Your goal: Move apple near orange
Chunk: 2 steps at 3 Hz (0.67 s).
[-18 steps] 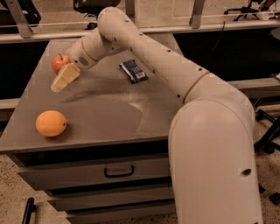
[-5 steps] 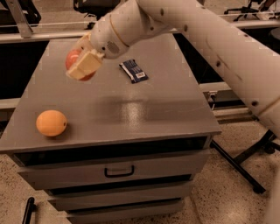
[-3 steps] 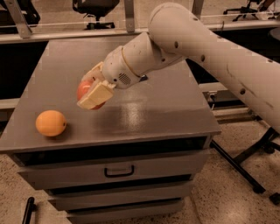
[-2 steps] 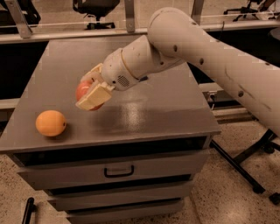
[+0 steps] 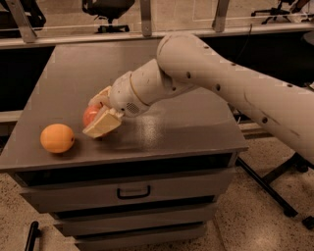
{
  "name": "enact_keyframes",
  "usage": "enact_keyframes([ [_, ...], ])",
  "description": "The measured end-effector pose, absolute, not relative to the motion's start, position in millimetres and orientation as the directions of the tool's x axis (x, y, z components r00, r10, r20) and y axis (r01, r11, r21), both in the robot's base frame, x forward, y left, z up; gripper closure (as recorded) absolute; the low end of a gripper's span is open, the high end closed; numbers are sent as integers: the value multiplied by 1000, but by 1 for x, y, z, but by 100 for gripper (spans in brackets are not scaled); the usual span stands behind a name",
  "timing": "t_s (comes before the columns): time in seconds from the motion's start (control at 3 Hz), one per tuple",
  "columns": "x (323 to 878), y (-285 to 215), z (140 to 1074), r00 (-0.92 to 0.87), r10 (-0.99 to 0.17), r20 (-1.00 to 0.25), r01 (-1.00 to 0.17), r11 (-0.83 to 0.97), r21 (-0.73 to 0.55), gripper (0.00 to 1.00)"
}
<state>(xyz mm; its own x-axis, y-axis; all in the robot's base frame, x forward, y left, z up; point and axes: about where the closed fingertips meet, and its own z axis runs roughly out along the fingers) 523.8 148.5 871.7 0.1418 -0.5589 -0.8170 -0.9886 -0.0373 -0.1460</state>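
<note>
The red apple [image 5: 90, 115] sits between the cream fingers [image 5: 102, 124] of my gripper [image 5: 96, 116], low over the grey cabinet top [image 5: 186, 127] near its front left. The gripper is shut on the apple. The orange [image 5: 57, 138] rests on the cabinet top near the front left corner, a short way to the left of the apple and apart from it. Most of the apple is hidden by the fingers.
The white arm [image 5: 221, 78] reaches in from the right across the cabinet top. The cabinet has drawers [image 5: 132, 191] below its front edge. Office chairs [image 5: 105, 10] stand behind a rail at the back. A dark stand's legs [image 5: 274, 186] lie on the floor to the right.
The gripper has carried the apple from the far left of the top toward the front, and it is now closer to the orange.
</note>
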Motion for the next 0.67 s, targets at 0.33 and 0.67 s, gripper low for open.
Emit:
enact_keyframes([
  [0.33, 523, 150, 871, 143, -559, -817, -989, -41, -145, 61],
  [0.67, 522, 152, 871, 145, -559, -816, -988, -44, -145, 38],
])
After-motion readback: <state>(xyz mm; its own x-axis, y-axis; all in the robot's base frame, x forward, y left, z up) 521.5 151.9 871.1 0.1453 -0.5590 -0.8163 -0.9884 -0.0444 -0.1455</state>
